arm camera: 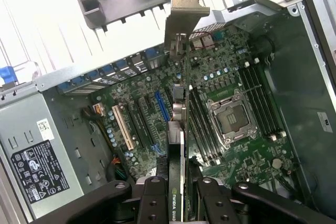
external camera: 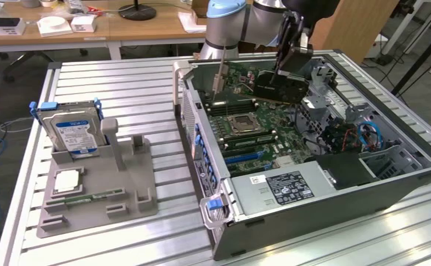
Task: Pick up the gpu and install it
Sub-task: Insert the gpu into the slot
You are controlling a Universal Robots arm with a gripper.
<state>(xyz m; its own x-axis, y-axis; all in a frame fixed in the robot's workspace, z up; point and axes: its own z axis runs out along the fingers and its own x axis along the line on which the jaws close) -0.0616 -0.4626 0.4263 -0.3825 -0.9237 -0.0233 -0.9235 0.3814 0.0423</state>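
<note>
- So, gripper (external camera: 288, 71) is clamped on the gpu (external camera: 276, 91), which hangs edge-down over the motherboard (external camera: 246, 126).
- Bracket (arm camera: 186, 9) end sits just inside the case (external camera: 200, 138) far wall.

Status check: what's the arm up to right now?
Fingers shut on gpu. Held over motherboard, not yet slotted. Path down looks clear.

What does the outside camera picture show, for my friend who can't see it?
A robot arm's gripper holds the gpu over the green motherboard inside an open computer case. On the exterior view's left, a grey holder carries a hard drive with a blue label.
</note>
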